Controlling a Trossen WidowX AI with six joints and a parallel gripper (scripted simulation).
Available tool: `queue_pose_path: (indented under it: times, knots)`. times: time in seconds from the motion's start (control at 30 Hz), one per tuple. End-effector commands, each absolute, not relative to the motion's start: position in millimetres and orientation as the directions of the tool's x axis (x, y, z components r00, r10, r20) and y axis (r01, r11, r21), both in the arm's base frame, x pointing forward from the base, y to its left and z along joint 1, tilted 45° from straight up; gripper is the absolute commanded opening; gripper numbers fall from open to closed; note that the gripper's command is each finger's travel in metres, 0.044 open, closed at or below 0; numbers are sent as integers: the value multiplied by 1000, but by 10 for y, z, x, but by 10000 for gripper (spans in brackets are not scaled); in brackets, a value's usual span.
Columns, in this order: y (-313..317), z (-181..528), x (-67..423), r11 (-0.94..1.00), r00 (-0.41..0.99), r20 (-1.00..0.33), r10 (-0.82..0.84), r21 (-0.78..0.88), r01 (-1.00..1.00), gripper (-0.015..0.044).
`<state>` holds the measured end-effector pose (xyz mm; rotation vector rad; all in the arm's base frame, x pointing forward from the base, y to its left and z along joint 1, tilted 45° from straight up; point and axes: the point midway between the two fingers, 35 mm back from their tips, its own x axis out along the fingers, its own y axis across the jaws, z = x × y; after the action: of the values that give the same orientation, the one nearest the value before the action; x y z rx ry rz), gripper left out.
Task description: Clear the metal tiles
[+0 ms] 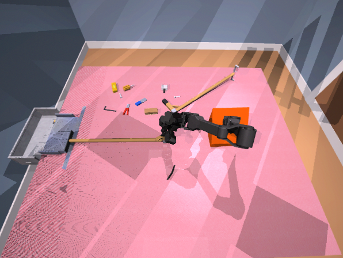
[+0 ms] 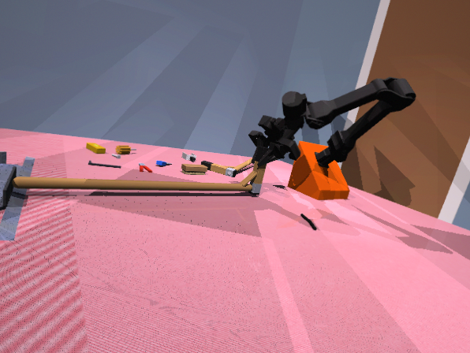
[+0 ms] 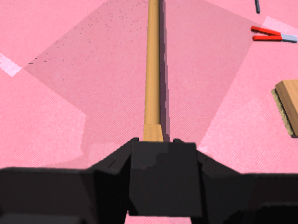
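The long scraper (image 1: 115, 140) (image 2: 130, 183) (image 3: 152, 75) has a wooden pole that lies low over the pink table. Its dark blade (image 1: 68, 141) stands on the near edge of the steel bench plate (image 1: 54, 138). My gripper (image 1: 166, 139) (image 2: 258, 179) (image 3: 155, 143) is shut on the scraper's handle end. The grey catch box (image 1: 21, 138) adjoins the plate's far end at the table's left edge. A small yellowish piece (image 1: 54, 121) lies in the box. I can make out no tiles on the plate.
A second long-handled tool (image 1: 204, 92) lies behind my arm. Red pliers (image 1: 126, 110) (image 3: 270, 34), a wooden block (image 1: 151, 110) (image 3: 287, 105), a blue piece (image 1: 141, 101) and a yellow block (image 1: 114, 87) lie nearby. A black curved strip (image 1: 171, 172) lies in front. My base stands on the orange block (image 1: 230, 121).
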<state>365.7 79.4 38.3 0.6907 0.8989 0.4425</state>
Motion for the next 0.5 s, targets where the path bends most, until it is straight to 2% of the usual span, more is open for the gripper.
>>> queue_pose_path:
  times: [0.0, 0.47]
  knots:
    - [771, 405, 3617, 704, 565, -552, 613, 706, -74, 0]
    - [765, 392, 3472, 704, 566, -552, 613, 706, -74, 0]
